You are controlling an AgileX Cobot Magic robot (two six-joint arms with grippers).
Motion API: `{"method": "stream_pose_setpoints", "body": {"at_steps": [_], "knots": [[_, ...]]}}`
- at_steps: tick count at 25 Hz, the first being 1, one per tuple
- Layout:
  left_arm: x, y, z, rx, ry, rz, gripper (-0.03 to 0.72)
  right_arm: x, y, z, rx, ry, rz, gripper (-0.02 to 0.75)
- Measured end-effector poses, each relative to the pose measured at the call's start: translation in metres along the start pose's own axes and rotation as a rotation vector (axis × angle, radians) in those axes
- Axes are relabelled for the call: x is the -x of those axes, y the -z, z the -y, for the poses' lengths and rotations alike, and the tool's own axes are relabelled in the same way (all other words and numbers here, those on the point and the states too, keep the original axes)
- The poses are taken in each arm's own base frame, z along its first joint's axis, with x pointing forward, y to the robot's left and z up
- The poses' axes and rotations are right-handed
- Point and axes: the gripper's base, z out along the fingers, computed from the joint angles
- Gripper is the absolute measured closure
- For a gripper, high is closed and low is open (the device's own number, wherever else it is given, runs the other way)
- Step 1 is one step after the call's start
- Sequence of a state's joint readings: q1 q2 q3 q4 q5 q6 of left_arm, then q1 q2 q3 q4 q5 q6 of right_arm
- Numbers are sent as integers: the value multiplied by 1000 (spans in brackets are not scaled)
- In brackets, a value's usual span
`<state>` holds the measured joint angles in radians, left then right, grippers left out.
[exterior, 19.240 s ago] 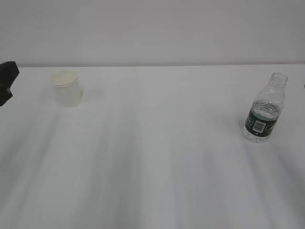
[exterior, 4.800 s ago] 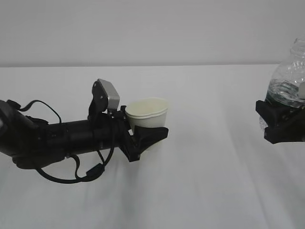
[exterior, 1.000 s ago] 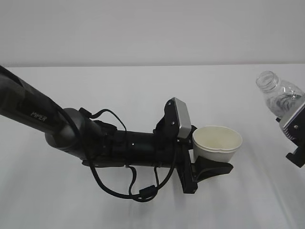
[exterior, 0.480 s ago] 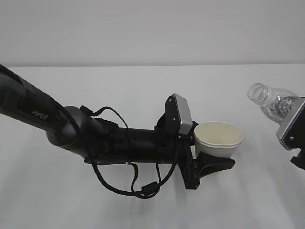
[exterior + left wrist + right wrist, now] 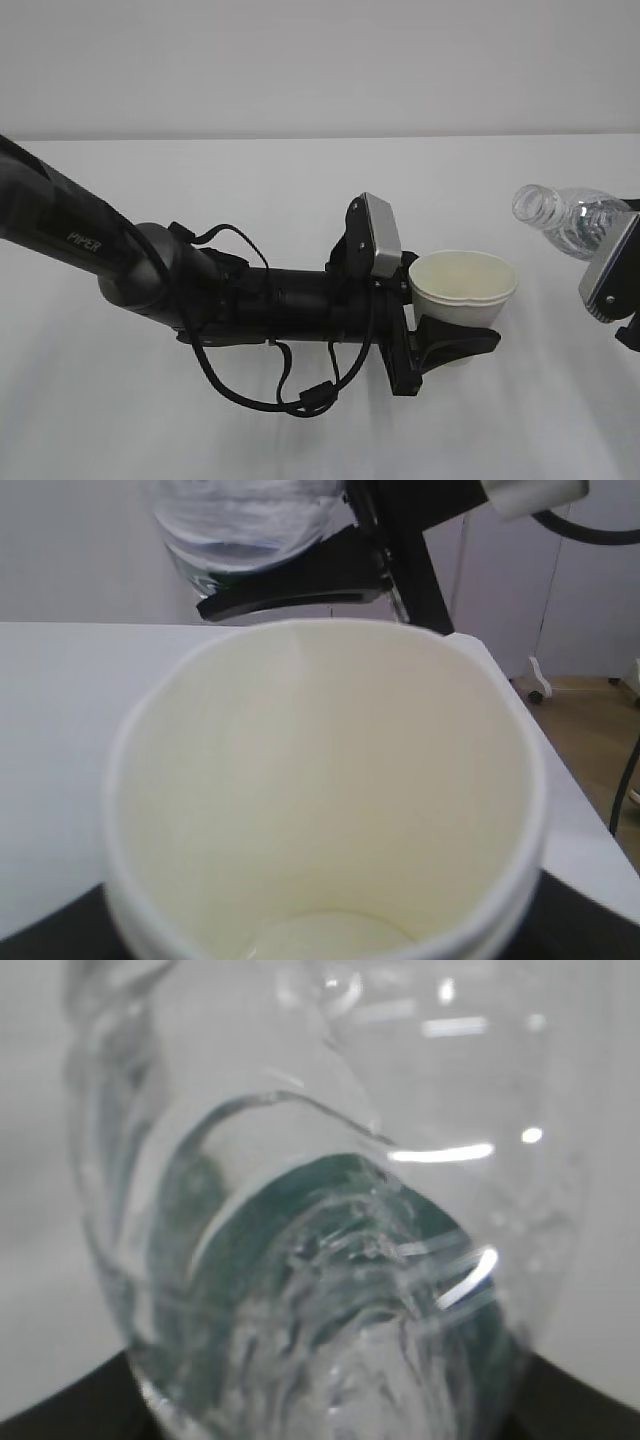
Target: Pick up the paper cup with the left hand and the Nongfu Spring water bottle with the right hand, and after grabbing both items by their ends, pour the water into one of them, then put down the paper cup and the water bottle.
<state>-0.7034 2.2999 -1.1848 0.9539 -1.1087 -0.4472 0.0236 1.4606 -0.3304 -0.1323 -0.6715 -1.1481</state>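
The white paper cup (image 5: 462, 288) is held upright above the table, with my left gripper (image 5: 455, 338) shut on its lower part. In the left wrist view the cup (image 5: 320, 780) fills the frame, its cream inside in full view. Whether water lies in it I cannot tell. The clear Nongfu Spring water bottle (image 5: 570, 215) hangs to the right of the cup and a little higher. It is tilted, with its open mouth pointing left toward the cup's rim. My right gripper (image 5: 300, 575) is shut on the bottle's lower body (image 5: 330, 1260). No stream shows between them.
The white table (image 5: 250, 430) spreads under both arms, against a plain wall. The left arm marked PIPER (image 5: 120, 255), with loose cables (image 5: 270, 390), crosses from the left edge to the middle. The table's right edge and the floor (image 5: 590, 710) show beyond the cup.
The bottle has tipped further over, and its mouth has moved left and down toward the cup. The cup has shifted far to the right.
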Motion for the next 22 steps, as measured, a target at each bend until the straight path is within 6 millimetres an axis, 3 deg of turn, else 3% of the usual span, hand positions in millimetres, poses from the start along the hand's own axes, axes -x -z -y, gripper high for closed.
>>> {"method": "stream_pose_setpoints", "body": {"at_steps": [8, 22], "knots": [[-25, -2, -1, 25, 55, -1, 243, 0, 0, 1, -9, 6, 5, 329], [-18, -7, -4, -13, -15, 12, 244, 2, 0, 0, -4, 112, 18, 329]]}}
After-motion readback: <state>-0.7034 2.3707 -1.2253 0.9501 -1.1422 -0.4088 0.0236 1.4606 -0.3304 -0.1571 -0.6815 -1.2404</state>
